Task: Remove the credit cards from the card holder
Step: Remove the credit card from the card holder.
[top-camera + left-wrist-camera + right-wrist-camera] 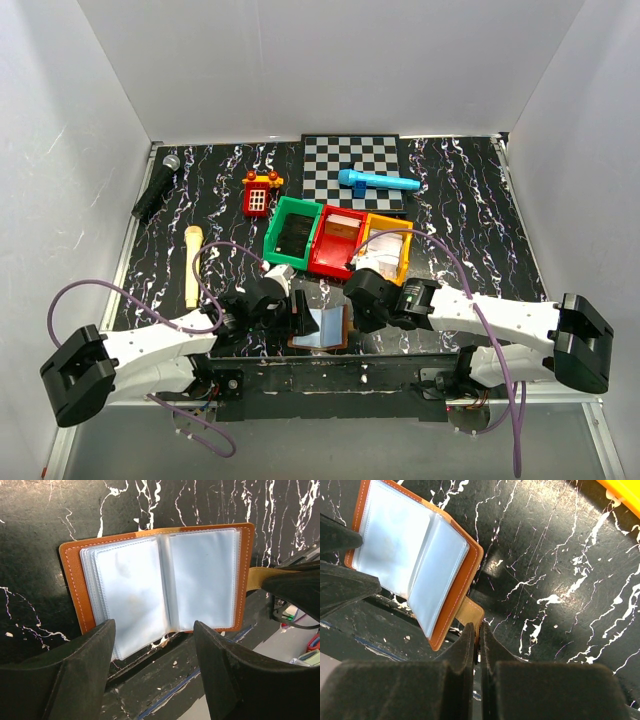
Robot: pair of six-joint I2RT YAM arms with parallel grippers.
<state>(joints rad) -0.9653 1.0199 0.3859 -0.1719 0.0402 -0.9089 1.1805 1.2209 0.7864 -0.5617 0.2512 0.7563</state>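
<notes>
The card holder (320,328) lies open at the bottom middle of the picture. Our right hand (477,642) pinches its strap (469,614), likely to hold it steady, so our open left hand (154,630) can reach the pockets (200,575).

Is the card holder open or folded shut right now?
Open. The card holder lies spread open, its right side held up by the strap, its pale blue pockets facing up in both wrist views.
</notes>
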